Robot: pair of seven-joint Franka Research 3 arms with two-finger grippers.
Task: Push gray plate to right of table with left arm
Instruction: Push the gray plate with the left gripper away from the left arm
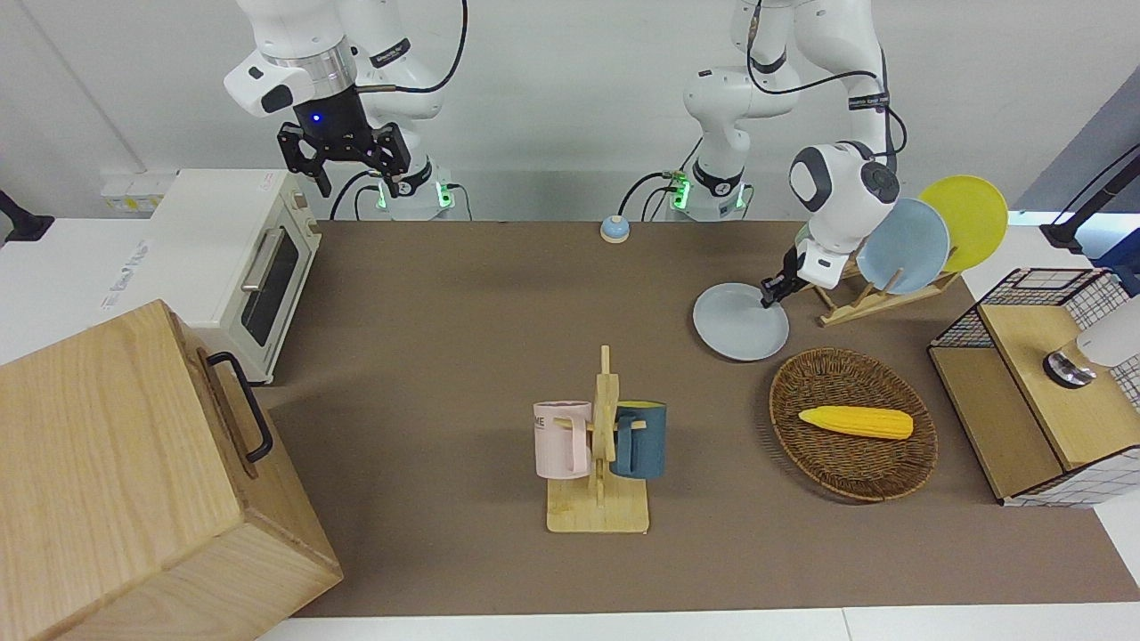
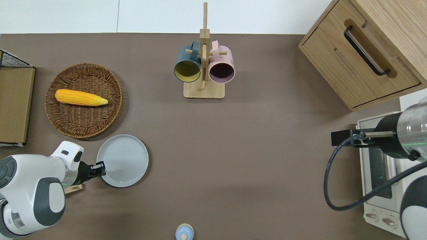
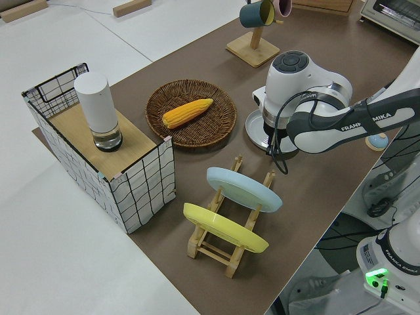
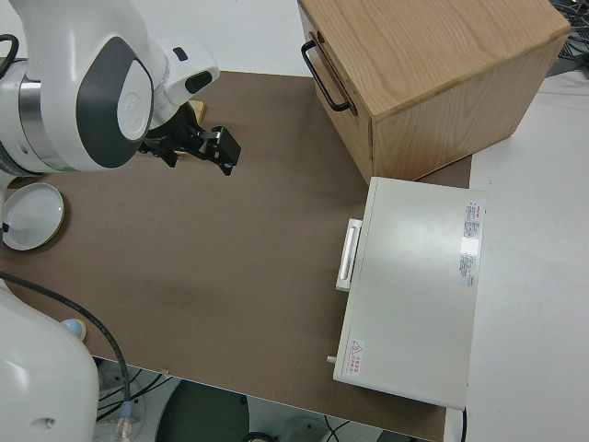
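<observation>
My left end effector [image 2: 100, 167], fingers closed on the rim, sits low at 9 o'clock of the round pale gray plate [image 2: 122, 160] near the wicker basket [image 2: 83, 100] – set to move it across the brown counter [image 2: 253, 160]. Right arm parked.

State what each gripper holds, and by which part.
The left gripper holds the gray plate by its rim, set to move it; the right arm is parked, gripper open and empty.
</observation>
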